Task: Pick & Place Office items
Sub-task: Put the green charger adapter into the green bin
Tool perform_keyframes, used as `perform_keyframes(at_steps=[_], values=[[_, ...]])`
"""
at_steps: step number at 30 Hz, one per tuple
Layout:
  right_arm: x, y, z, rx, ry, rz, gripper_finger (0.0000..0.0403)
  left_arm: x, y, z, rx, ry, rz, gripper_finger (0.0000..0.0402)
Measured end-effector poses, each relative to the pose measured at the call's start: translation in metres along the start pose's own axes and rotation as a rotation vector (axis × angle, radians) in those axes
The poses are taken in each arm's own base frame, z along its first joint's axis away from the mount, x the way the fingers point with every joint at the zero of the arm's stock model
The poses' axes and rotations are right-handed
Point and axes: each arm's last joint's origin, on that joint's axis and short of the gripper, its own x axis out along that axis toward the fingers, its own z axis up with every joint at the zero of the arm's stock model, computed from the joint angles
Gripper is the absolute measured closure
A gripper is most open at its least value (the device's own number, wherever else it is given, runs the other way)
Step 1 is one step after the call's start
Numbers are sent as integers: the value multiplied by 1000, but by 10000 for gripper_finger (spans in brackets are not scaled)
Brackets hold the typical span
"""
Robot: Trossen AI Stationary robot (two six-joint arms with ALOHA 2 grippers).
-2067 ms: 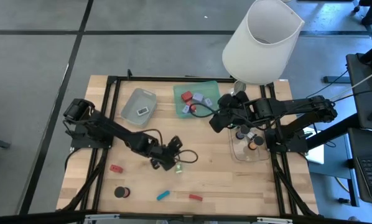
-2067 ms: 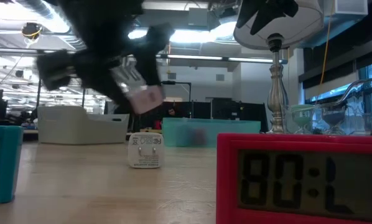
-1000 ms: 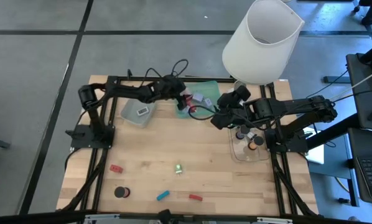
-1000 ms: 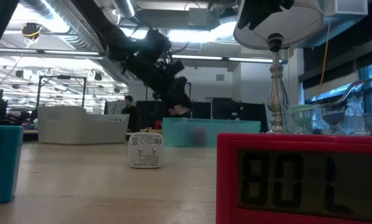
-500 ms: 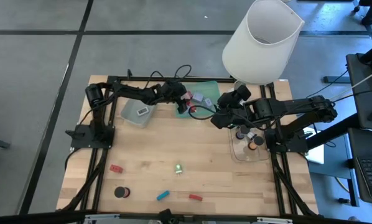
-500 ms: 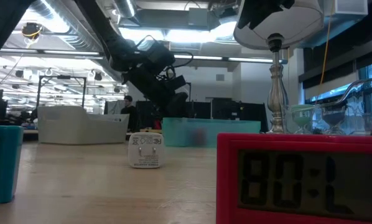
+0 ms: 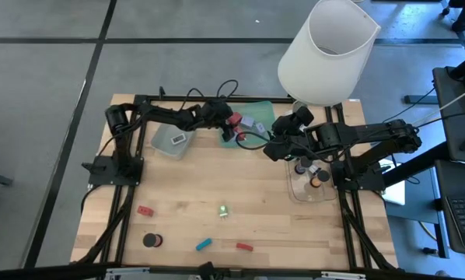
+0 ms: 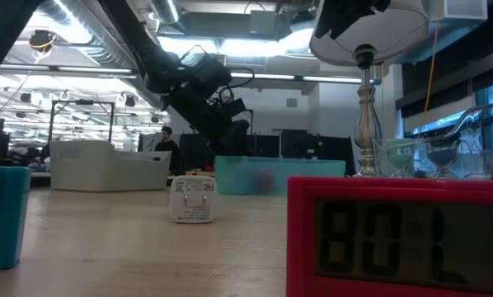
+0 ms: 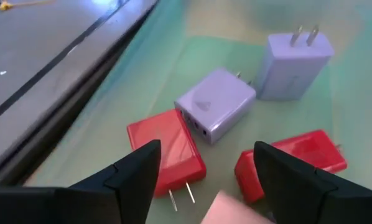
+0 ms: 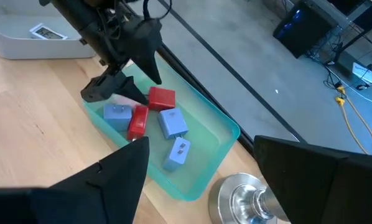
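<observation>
Chargers [image 9: 216, 103], red and lavender, crowd green tray [image 10: 226, 134] beneath open, empty left tool [image 9: 201, 168].

In the green tray [image 10: 226, 134]: two red plug blocks [image 9: 167, 149], three lavender plug blocks [image 9: 216, 102], one pink block [image 9: 226, 210].

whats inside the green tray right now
The green tray holds plug-in chargers: two red ones and lavender ones. A pink piece lies below the open left gripper; its shape is mostly hidden.
</observation>
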Motion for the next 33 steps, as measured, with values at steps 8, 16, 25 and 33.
perform_keyframes(at_steps=[8,16,25,33], values=[[0,1,-1,0,28,49,112,-54,-5,41,-5,-125,-133,144],[0,2,-1,-3,37,66,112,-122,-53,41,75,-34,-513,163],[7,6,-11,-54,65,60,112,-152,-126,-2,389,65,-760,160],[22,24,-32,-56,178,267,112,-174,-171,-25,595,50,-908,153]])
